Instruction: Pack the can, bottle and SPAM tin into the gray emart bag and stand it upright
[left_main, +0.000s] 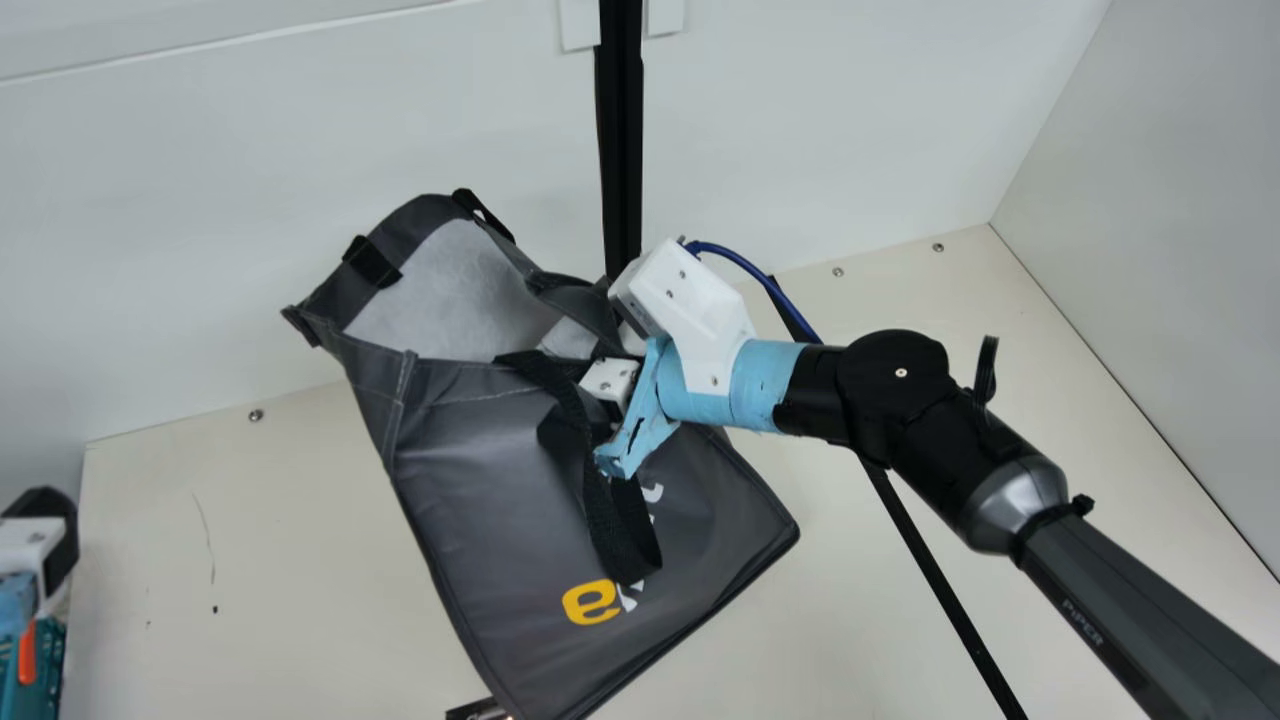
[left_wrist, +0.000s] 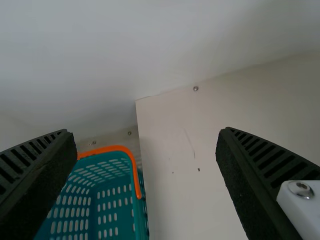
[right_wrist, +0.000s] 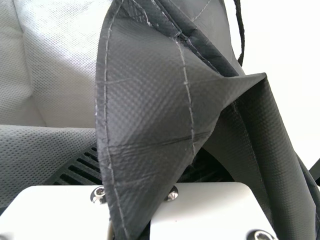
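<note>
The gray emart bag (left_main: 480, 490) hangs tilted in the main view, its mouth toward the upper left with white lining showing and a black strap over its front. At its right rim is my right gripper (left_main: 590, 415), partly hidden by the fabric. From the right wrist, folded gray cloth of the bag (right_wrist: 145, 95) runs between the ribbed fingers of the right gripper (right_wrist: 145, 172), which is shut on it. At the far left edge of the main view is my left gripper (left_main: 45, 545); in its wrist view the left gripper (left_wrist: 145, 145) stands open, nothing between its fingers.
A teal basket (left_wrist: 135, 215) with an orange rim lies near my left gripper; its edge (left_main: 50, 670) appears at the main view's lower left. A small dark item (left_main: 478, 711), too hidden to identify, peeks out below the bag. White walls (left_main: 250, 230) border the table (left_main: 250, 560).
</note>
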